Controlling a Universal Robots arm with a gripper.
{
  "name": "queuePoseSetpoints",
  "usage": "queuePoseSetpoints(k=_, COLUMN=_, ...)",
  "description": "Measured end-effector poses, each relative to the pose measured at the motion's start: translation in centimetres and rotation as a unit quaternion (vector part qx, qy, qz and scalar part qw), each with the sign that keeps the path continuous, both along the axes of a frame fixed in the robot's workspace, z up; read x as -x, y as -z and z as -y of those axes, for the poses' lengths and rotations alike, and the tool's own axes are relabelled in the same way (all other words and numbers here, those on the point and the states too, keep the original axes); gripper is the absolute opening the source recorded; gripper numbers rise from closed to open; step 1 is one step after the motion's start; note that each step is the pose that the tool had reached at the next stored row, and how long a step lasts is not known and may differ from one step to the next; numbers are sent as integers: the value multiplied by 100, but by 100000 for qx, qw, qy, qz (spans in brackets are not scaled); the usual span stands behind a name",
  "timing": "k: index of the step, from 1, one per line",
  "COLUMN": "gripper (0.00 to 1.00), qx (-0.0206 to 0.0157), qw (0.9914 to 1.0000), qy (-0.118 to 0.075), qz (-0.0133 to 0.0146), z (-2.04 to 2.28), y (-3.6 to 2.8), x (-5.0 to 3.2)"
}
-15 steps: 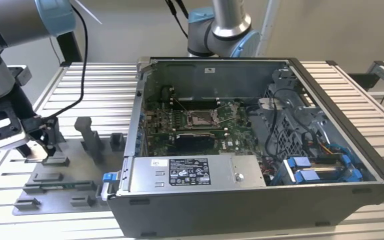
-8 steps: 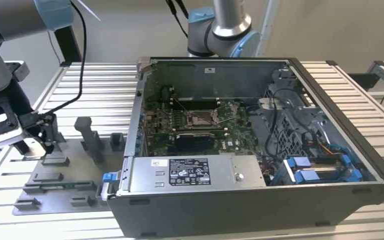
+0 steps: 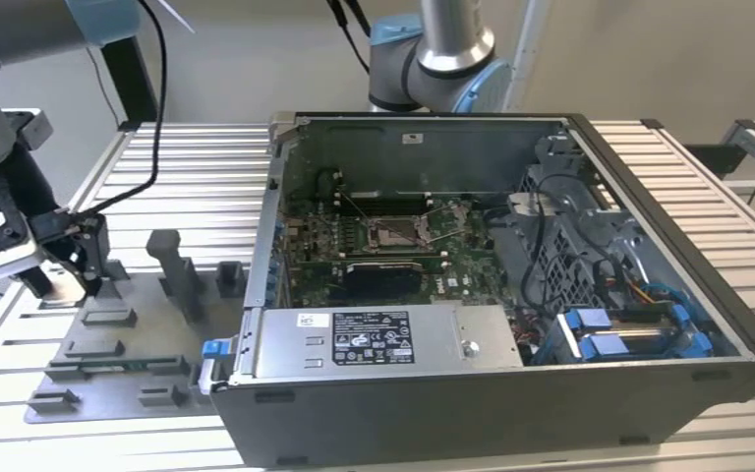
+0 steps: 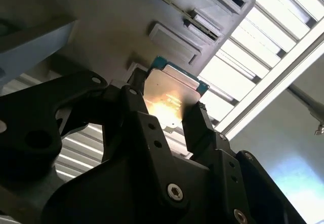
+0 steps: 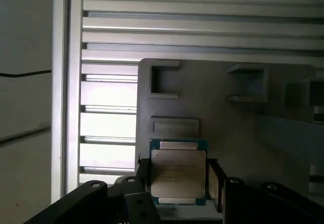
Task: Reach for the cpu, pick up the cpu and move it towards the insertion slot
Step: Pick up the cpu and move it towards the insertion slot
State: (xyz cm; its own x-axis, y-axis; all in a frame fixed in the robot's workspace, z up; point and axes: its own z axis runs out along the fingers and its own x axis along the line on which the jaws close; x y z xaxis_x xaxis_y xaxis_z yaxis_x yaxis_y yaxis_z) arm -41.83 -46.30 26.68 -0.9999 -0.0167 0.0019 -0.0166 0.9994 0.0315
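Observation:
In both wrist views the cpu point(image 5: 178, 176) point(image 4: 172, 89), a flat square chip with a silvery face and a green-edged rim, sits between the black fingers of my gripper point(image 5: 178, 186) point(image 4: 164, 107), which is shut on its two sides. It hangs just over the grey fixture plate point(image 5: 212, 112). In the exterior view my gripper point(image 3: 70, 264) is low at the exterior view's left, over the far end of the fixture plate point(image 3: 129, 344). The insertion slot point(image 3: 397, 231), a square metal-framed socket on green board, lies inside the open computer case point(image 3: 509, 393), well to the exterior view's right of my gripper.
Upright grey fixture blocks point(image 3: 174, 270) stand on the plate between my gripper and the case. The case's near wall and power supply point(image 3: 377, 339) rise above the board. A second arm's base point(image 3: 431, 59) stands behind the case. Ribbed aluminium table point(image 3: 181, 177) surrounds everything.

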Motion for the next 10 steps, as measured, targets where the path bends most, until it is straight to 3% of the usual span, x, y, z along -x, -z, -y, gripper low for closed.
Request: queuePoseSetpoints(k=10, gripper=0, qx=-3, qw=100000, qy=1, qz=4, z=0, y=-130, x=0)
